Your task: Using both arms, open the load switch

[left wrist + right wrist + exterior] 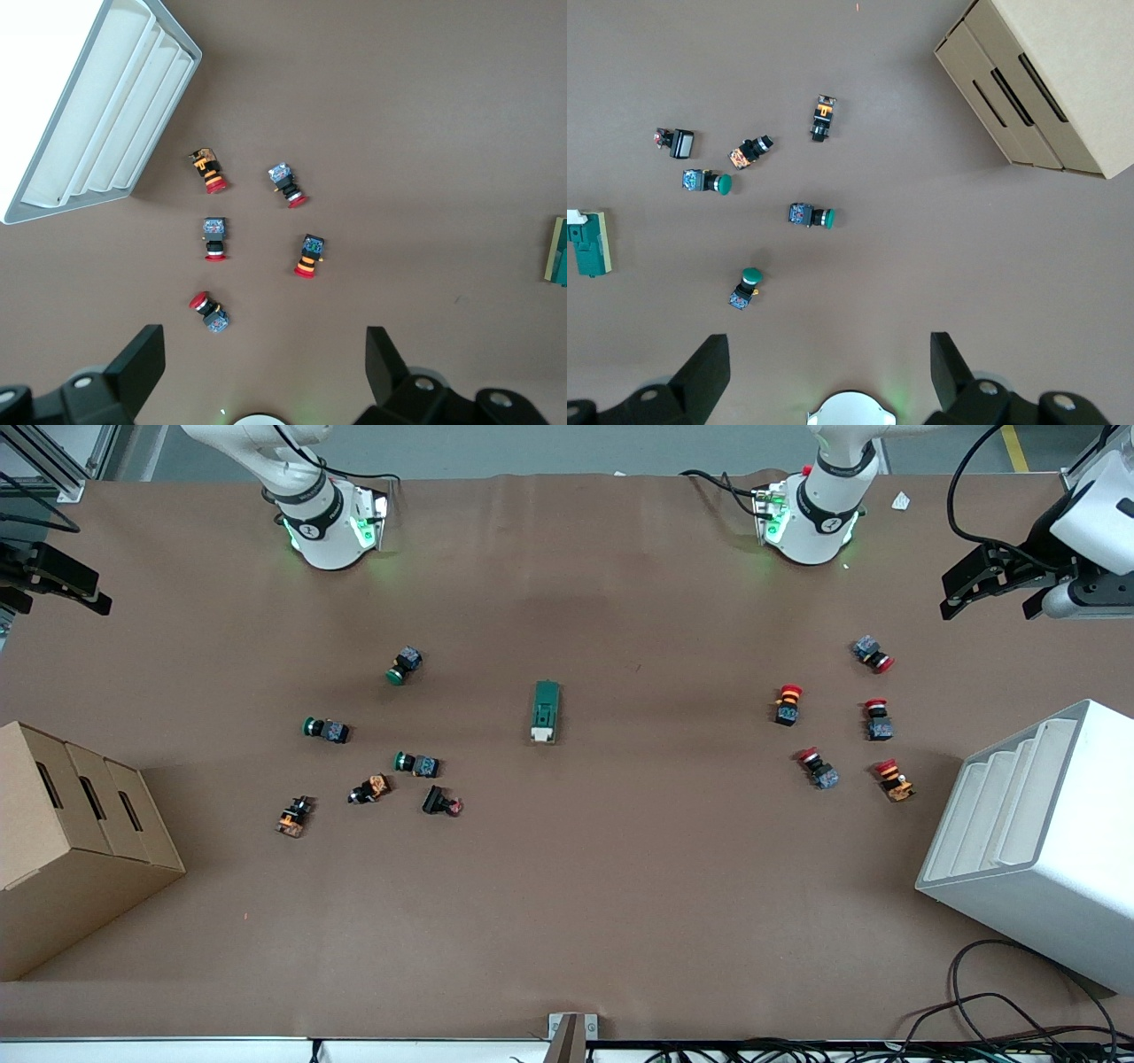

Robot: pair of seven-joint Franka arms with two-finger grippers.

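The load switch (545, 710) is a dark-green block with a white tab at the end nearer the front camera. It lies flat on the brown table midway between the two arms' ends, and shows at the edge of both wrist views (558, 252) (588, 243). My left gripper (988, 607) hangs open, high over the left arm's end of the table, with nothing between its fingers (142, 363). My right gripper (62, 589) hangs open over the right arm's end, also holding nothing (828, 359). Both are well away from the switch.
Several green and orange push-buttons (416, 763) lie scattered toward the right arm's end, beside a cardboard box (71, 841). Several red push-buttons (787, 704) lie toward the left arm's end, next to a white slotted rack (1036, 824). Cables (992, 1010) run along the table's front edge.
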